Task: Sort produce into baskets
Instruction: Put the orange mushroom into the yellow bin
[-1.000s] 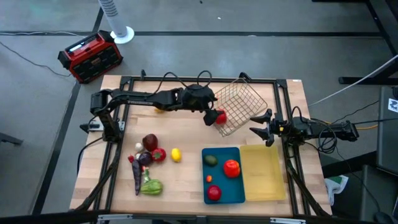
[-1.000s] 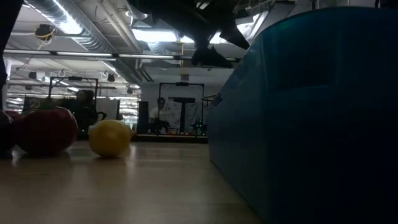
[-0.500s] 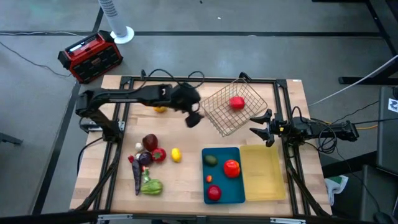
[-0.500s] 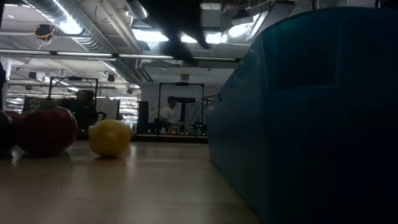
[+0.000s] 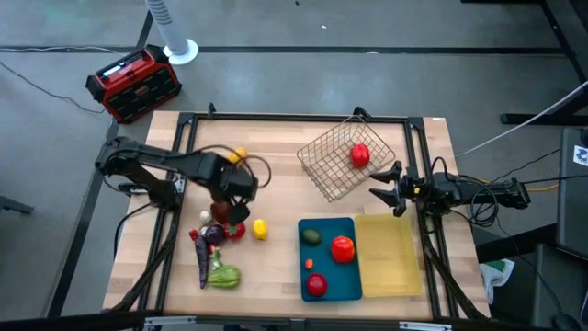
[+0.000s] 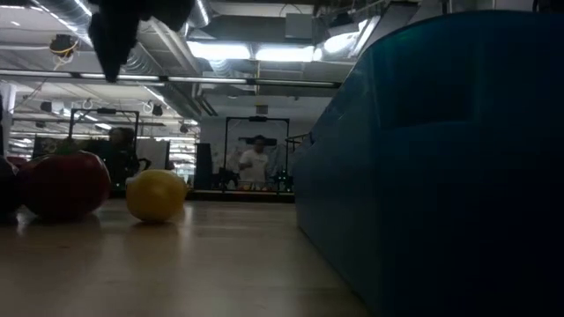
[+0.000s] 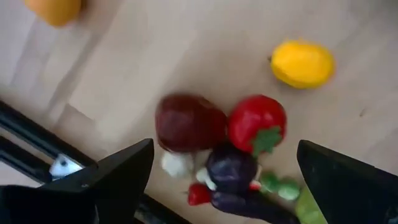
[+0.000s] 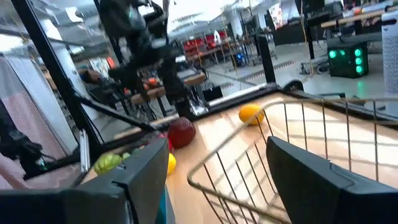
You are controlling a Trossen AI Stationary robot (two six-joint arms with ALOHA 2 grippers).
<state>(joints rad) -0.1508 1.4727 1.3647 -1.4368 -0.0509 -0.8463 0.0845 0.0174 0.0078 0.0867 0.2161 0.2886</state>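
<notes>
A pile of produce lies on the table's left half: a dark red fruit (image 7: pixel 189 122), a red pepper (image 7: pixel 257 122), a purple piece (image 7: pixel 231 168) and a green piece (image 5: pixel 223 276). A yellow lemon (image 5: pixel 260 229) lies beside the pile and an orange (image 5: pixel 241 154) farther back. My left gripper (image 7: pixel 224 180) hangs open above the pile, pointing down and touching nothing. The wire basket (image 5: pixel 335 170) at the far right holds a red fruit (image 5: pixel 359 154). The blue tray (image 5: pixel 351 280) holds several pieces. The yellow tray (image 5: pixel 390 253) lies beside it. My right gripper (image 5: pixel 378 184) waits open, level, just right of the wire basket.
A red-and-black box (image 5: pixel 133 83) and a white fan foot (image 5: pixel 180 51) stand on the floor beyond the table's far left corner. Black frame rails (image 5: pixel 294 118) run along the table's edges. Bare wood lies between the pile and the wire basket.
My left gripper has swung from the wire basket's mouth toward the table's left and near edge. It has tipped to point straight down over the produce pile. The red fruit that was beside it now lies inside the basket.
</notes>
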